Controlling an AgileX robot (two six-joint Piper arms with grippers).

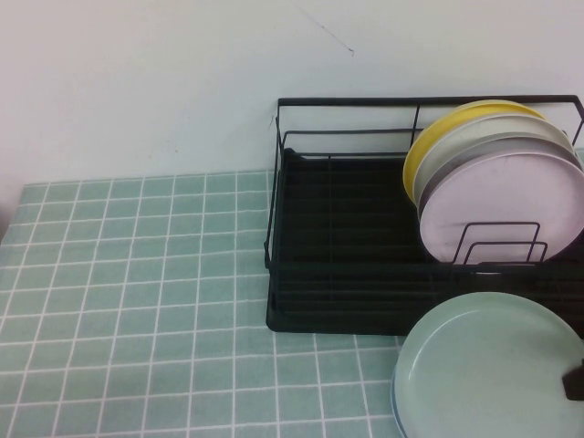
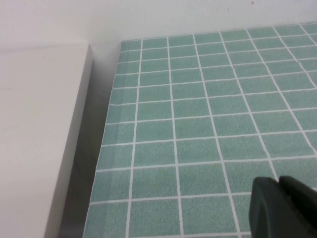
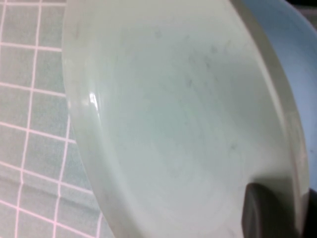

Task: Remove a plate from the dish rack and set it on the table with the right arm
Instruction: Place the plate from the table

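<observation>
The right gripper [image 3: 270,210] pinches the near-right rim of the mint-green plate [image 1: 488,370], which sits over a light blue plate [image 3: 285,37] on the tiled table [image 1: 137,301] in front of the dish rack [image 1: 347,274]; the left gripper [image 2: 280,208] hovers over bare tiles, fingers pressed together; no writing is visible.

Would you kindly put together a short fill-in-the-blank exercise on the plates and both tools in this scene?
1. The front plate standing in the dish rack is pale ____.
2. The right tool grips the mint-green plate by its raised ____.
3. The second plate peeking out beneath it is light ____.
4. The left tool hovers alone over the tiled ____.
Missing words: pink; rim; blue; table.
</observation>
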